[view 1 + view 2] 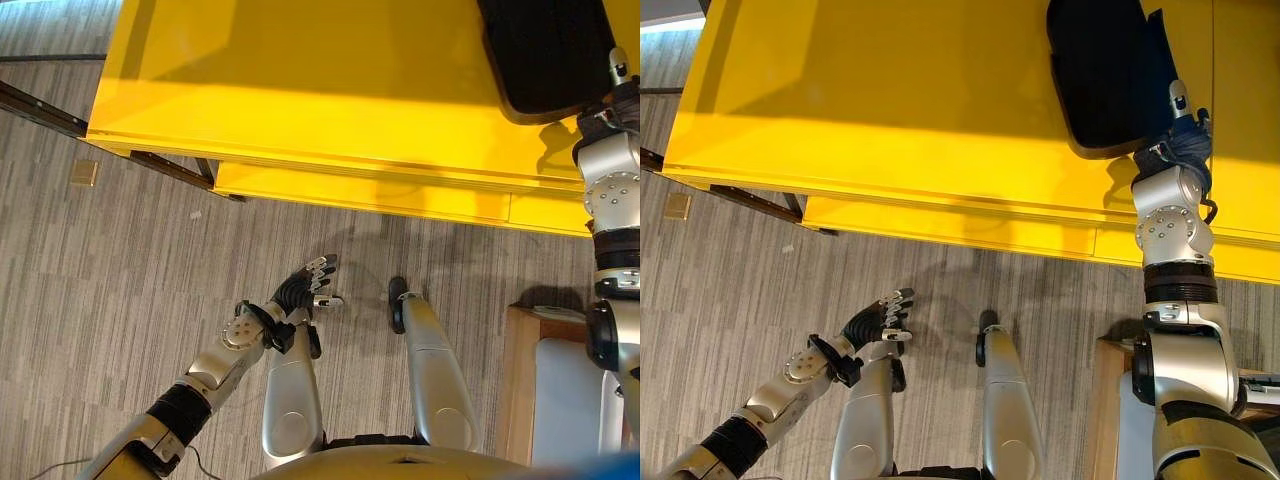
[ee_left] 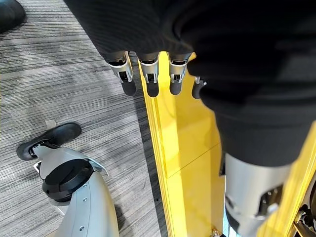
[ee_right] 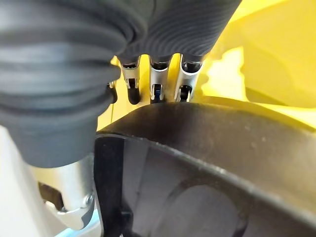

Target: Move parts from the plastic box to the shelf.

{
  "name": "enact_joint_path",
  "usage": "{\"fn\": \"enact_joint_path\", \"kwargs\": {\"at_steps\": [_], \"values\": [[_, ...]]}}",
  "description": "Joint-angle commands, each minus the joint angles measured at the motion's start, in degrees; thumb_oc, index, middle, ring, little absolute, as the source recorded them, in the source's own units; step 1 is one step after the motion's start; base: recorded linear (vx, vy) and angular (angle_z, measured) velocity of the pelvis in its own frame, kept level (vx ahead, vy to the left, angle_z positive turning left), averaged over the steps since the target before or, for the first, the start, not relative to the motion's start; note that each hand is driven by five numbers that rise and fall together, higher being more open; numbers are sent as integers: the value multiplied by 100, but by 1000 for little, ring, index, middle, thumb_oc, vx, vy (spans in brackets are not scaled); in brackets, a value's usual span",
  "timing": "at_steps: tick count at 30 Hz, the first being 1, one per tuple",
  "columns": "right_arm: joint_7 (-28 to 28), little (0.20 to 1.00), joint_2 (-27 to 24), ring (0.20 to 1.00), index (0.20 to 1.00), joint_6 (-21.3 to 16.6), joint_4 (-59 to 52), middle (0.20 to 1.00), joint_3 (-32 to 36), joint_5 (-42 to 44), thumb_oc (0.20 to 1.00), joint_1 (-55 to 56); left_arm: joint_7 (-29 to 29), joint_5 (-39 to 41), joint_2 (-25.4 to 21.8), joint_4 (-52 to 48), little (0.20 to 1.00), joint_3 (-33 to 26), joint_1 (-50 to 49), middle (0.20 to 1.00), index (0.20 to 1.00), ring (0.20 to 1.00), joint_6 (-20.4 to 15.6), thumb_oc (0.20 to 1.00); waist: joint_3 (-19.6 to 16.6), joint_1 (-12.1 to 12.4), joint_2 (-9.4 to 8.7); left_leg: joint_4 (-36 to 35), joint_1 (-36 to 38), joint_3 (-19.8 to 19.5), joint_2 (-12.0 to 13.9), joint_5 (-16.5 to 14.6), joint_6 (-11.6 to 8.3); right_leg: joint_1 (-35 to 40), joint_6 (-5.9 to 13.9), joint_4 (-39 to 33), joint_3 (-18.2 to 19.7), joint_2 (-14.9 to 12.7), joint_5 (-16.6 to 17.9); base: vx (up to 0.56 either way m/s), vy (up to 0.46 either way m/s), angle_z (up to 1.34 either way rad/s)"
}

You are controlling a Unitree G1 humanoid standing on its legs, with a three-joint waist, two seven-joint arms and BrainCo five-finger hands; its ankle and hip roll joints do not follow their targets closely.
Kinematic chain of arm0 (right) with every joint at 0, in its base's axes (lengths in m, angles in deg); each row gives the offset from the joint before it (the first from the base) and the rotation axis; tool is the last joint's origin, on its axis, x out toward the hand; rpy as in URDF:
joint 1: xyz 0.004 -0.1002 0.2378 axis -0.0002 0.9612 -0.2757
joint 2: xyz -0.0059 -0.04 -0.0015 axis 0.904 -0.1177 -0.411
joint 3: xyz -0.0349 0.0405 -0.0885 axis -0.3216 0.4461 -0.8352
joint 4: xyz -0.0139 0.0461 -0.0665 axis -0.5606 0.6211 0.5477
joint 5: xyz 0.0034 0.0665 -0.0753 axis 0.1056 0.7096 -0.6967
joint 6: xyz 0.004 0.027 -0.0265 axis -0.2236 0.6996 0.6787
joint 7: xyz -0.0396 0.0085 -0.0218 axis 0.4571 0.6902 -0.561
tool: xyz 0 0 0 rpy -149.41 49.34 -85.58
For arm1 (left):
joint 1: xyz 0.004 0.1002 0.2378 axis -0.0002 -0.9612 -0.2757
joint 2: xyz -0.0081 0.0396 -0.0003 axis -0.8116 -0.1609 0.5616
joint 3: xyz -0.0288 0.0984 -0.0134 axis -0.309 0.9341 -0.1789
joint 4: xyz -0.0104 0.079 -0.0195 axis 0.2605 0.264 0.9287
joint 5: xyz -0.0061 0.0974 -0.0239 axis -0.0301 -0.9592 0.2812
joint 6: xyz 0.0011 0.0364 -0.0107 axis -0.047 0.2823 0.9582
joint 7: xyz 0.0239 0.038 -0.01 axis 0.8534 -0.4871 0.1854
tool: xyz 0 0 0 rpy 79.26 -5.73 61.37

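The right hand point(image 1: 1180, 125) reaches onto the yellow shelf point(image 1: 900, 120) at the far right, fingers open at the rim of a black part point(image 1: 1105, 75). The left hand point(image 1: 305, 285) hangs open low above the floor point(image 1: 120, 290).

A: What's ahead?
B: The shelf point(image 1: 890, 110) spans the far side, with a second board point(image 1: 970, 228) lower and nearer. The black part point(image 1: 1102, 75) lies on its top at the right, the right hand point(image 1: 1180, 125) at its near edge.
A: And the left?
B: The left hand point(image 1: 308, 285) hangs low over the floor point(image 1: 120, 300), before the shelf. A small tile point(image 1: 84, 173) lies on the floor, far left.
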Motion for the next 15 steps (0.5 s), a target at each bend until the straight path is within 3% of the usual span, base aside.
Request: {"fn": "enact_joint_path", "kwargs": {"at_steps": [1,9,15], "values": [[33,1000,376,1000,1000,755,800,1000,-285,-17,1000,421,-15,-92,-24,-433,1000,-71,-29,1000,1000,1000,-82,1000,400,2,125,513,308,194,-73,-1032,229,453,50,-77,-64,73,-324,0,0,0],[518,1000,251,1000,1000,1379,1141,1000,-525,-546,1000,291,15,-84,-35,-496,1000,-120,92,1000,1000,1000,114,1000,400,-4,68,536,480,208,-64,-1173,192,667,104,-174,-64,20,-404,27,7,-1],[495,1000,211,1000,1000,1385,1253,1000,-635,-587,1000,264,67,-76,-62,-569,1000,-169,150,1000,1000,1000,227,1000,400,19,42,541,423,269,6,-1054,226,632,67,-188,-136,23,-283,-38,-8,0]]}}
